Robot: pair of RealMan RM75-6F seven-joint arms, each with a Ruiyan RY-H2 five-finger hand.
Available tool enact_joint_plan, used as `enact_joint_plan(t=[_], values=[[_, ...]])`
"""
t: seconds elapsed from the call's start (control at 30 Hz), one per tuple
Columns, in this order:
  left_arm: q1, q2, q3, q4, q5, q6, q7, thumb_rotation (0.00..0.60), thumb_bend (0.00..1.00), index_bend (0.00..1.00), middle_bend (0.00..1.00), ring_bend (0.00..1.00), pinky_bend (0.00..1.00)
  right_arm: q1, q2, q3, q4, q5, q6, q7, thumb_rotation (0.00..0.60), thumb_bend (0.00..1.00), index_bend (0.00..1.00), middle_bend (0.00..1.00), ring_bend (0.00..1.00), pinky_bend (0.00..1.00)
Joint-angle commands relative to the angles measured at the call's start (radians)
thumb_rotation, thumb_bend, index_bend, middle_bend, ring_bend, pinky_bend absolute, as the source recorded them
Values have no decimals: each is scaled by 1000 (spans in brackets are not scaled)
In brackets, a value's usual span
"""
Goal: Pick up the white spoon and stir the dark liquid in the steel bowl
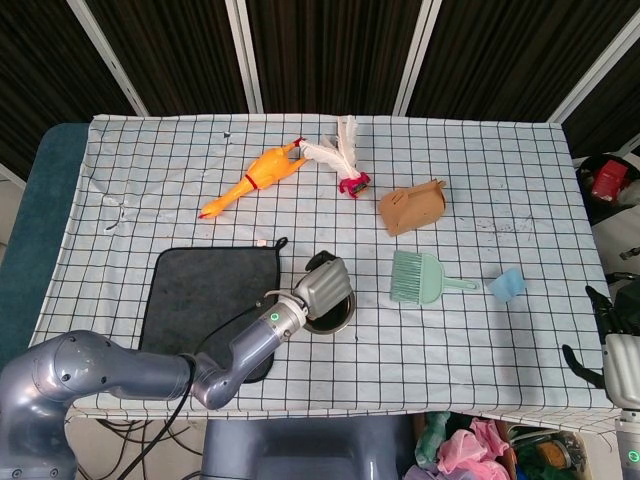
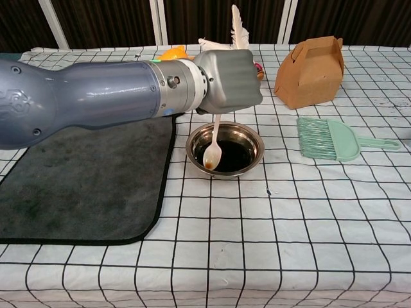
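Bench (image 1: 520, 160) covered with a white grid-check cloth; head view shows its whole top, chest view cuts off its sides.

Dark grey mat (image 1: 205, 295) lies at the front left, its right edge just beside the steel bowl (image 2: 255, 142). In the chest view the mat (image 2: 77, 186) fills the left foreground.

Left arm reaches from the lower left across the mat. Left hand (image 2: 228, 80) sits above the bowl, fingers curled in around the handle of the white spoon (image 2: 212, 153). Chest view: spoon hangs down from the fist, bowl end low inside the near-left rim, tip stained brown; whether it touches the rim I cannot tell. Head view: left hand (image 1: 322, 287) covers most of the bowl (image 1: 340, 318), and the spoon is hidden under it.

Dark liquid (image 2: 234, 154) is visible in the bowl.

Brown cardboard carry box (image 1: 412, 207) stands right of centre, behind the bowl. Green hand brush (image 1: 420, 279) lies right of the bowl, handle pointing right. Orange rubber chicken (image 1: 255, 177) and a white feather toy (image 1: 338, 160) lie toward the back. Small light-blue object (image 1: 507, 285) lies near the brush handle; head view only.

Right hand (image 1: 612, 345) shows at the right frame edge in the head view only, off the bench; fingers apart, holding nothing.
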Motion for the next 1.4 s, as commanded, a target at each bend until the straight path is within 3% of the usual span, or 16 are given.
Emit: enact_joint_plan(t=[0.03,0.4,0.67,1.4], values=[[-10,-22,-9,42,1,-4,-2,600,476,704,939,908,897,2,-2,-1,2,1,-4,1,600,250,0,115,248,370],[-40,-101,-27,182,-19,-36,7,600,476,704,938,908,897,-1,0,3,5,4,1,12,600,251,0,115,248,370],[-62,-149,-68,246,-26,-35,0,600,476,704,938,908,897,1,0,1,8,3,-4,15,600,250,0,115,248,370],[-54,-125,-57,157,-45,-39,-1,600,476,679,936,908,897,1,0,5,8,9,-2,13,600,251,0,115,248,370]])
